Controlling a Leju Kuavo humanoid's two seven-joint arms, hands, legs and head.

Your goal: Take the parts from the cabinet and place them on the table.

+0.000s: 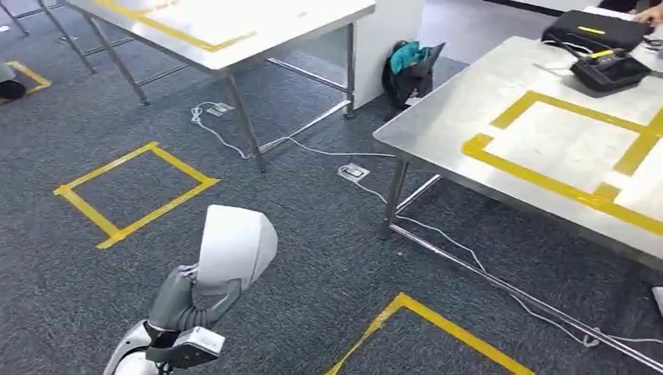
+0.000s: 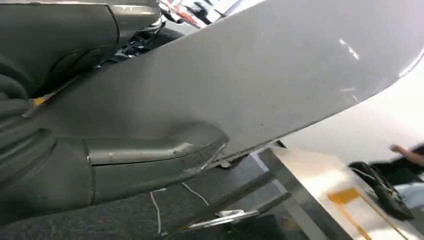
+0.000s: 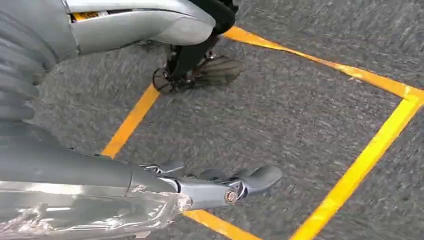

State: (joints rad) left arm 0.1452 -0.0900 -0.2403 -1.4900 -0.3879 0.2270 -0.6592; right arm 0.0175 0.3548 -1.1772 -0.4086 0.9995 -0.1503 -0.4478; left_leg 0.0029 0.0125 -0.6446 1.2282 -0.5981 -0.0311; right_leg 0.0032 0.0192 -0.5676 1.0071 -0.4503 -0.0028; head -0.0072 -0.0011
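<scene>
Over grey carpet, left hand (image 1: 181, 308) gripping white part (image 1: 234, 246), right hand (image 3: 210, 182) spread, holding nothing

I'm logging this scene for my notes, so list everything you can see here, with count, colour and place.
Part: one, white, held in the left hand.
Steel tables: two, silver, yellow tape outlines on top, one right, one upper left.
Cases: two, black, on the right table's far end.
Floor squares: several, yellow tape, on grey carpet.
Cables: white, along the floor.
Bag: one, black and teal, by the far table.
Left hand: grips the part.
Right hand: hangs over the floor, holds nothing.
</scene>
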